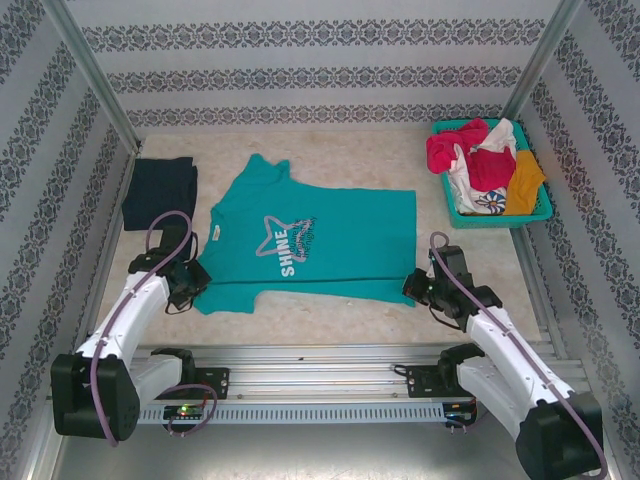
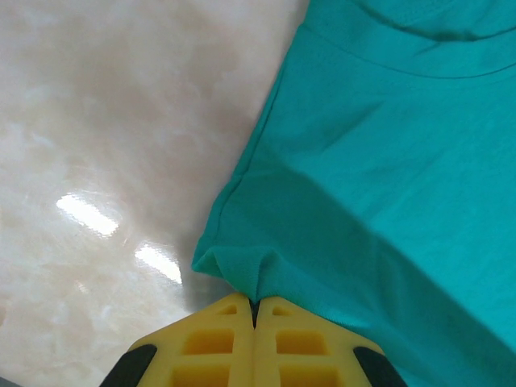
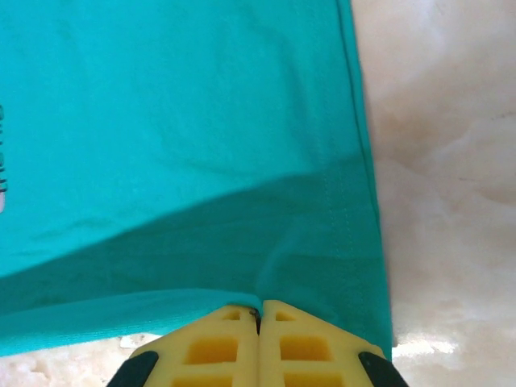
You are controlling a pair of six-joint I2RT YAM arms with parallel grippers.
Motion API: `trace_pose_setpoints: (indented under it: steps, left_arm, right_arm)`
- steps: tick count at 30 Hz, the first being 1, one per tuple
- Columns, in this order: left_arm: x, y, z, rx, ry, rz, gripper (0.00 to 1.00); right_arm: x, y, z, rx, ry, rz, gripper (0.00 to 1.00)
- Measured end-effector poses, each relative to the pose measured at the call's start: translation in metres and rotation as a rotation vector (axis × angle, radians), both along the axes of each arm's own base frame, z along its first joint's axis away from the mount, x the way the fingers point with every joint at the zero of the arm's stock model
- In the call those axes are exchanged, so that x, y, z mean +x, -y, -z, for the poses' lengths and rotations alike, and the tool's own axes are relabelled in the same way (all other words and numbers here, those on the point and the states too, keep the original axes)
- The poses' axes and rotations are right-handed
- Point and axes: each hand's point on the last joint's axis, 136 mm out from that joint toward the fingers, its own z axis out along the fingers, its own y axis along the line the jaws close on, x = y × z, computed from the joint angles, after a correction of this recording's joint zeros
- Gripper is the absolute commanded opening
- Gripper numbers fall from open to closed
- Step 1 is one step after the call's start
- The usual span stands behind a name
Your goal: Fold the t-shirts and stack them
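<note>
Scene: we find the teal shirt [image 1: 310,245] spread on the table [image 1: 330,320], print up, its near side lifted by both claws.
Left claw [image 2: 254,310]: clamped tight on the shirt's near shoulder edge.
Right claw [image 3: 259,310]: pinched closed on the near hem corner.
Risk: we judge both bites thin. Cloth could slip out on the lift, and uneven arm travel would skew the fold.
Count: two claws; one teal shirt; one navy shirt [image 1: 160,192], folded, far left; one basket [image 1: 500,220], far right, holding loose shirts [image 1: 485,165] in magenta, white and orange, number unclear.
</note>
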Motion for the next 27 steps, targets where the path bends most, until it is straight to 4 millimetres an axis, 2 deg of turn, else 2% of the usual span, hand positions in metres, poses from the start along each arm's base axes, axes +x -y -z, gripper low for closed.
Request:
trace_pose_setpoints:
  steps: [10,12,14,19,23,27]
  left_arm:
    - [0.015,0.005,0.035,-0.032,-0.064,-0.021,0.0]
    - [0.019,0.006,0.043,-0.038,-0.078,-0.025,0.0]
    - [0.023,0.007,0.053,-0.046,-0.102,-0.029,0.0]
    - [0.063,0.01,0.051,-0.069,-0.043,-0.043,0.0]
    - [0.098,0.011,0.05,-0.077,0.014,-0.052,0.0]
    - [0.133,0.012,0.049,-0.079,0.047,-0.059,0.0]
  right_arm:
    - [0.002,-0.008,0.047,-0.028,-0.181,-0.004,0.0]
    - [0.009,-0.011,0.049,-0.033,-0.193,-0.007,0.0]
    - [0.024,-0.016,0.049,-0.034,-0.189,-0.007,0.0]
    - [0.068,-0.028,0.049,-0.037,-0.182,-0.006,0.0]
    - [0.118,-0.039,0.048,-0.03,-0.142,-0.001,0.0]
    - [0.171,-0.04,0.047,-0.028,-0.114,0.021,0.0]
